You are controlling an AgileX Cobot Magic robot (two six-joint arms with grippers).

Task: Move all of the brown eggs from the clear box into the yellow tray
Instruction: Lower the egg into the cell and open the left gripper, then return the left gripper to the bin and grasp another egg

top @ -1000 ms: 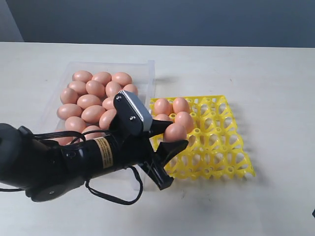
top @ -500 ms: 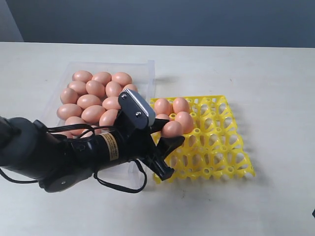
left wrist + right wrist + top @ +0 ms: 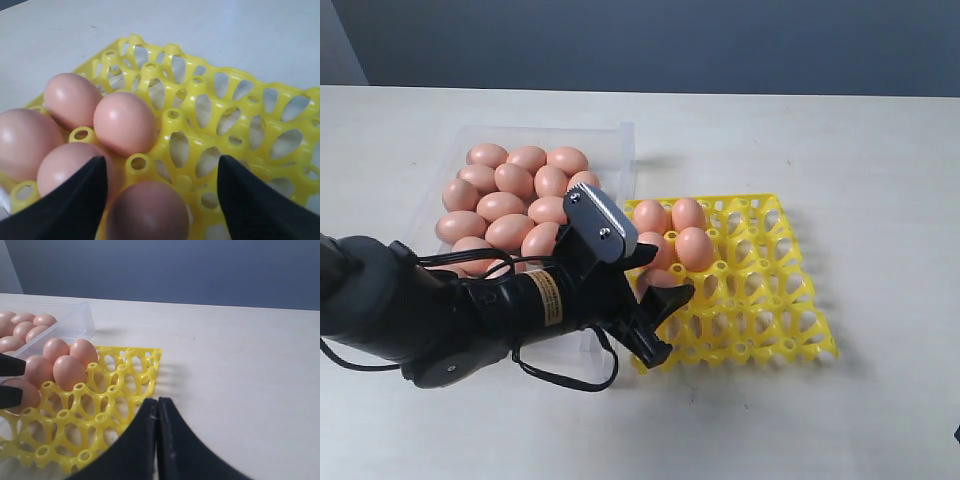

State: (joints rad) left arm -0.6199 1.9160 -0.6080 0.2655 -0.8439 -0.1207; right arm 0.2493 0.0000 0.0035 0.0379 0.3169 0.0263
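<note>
The yellow tray [image 3: 760, 290] lies right of the clear box [image 3: 620, 140], which holds a heap of brown eggs [image 3: 510, 195]. Several eggs [image 3: 687, 213] fill the tray's cups nearest the box. My left gripper [image 3: 665, 275] reaches over that corner of the tray. In the left wrist view it [image 3: 161, 159] stands open around one egg [image 3: 147, 210] that rests in a tray cup; a gap shows beside one finger [image 3: 240, 190]. My right gripper [image 3: 157, 402] is shut and empty, well above the table beside the tray's [image 3: 125, 385] edge.
The pale table [image 3: 860, 150] runs bare to the right of the tray and behind it. The left arm's black body and cable [image 3: 470, 310] lie across the front of the clear box. The tray's right-hand cups [image 3: 250, 115] hold nothing.
The left gripper has come down and a little left with its egg. The egg now sits lower, in a tray cup beside the others, and the fingers have parted from it.
</note>
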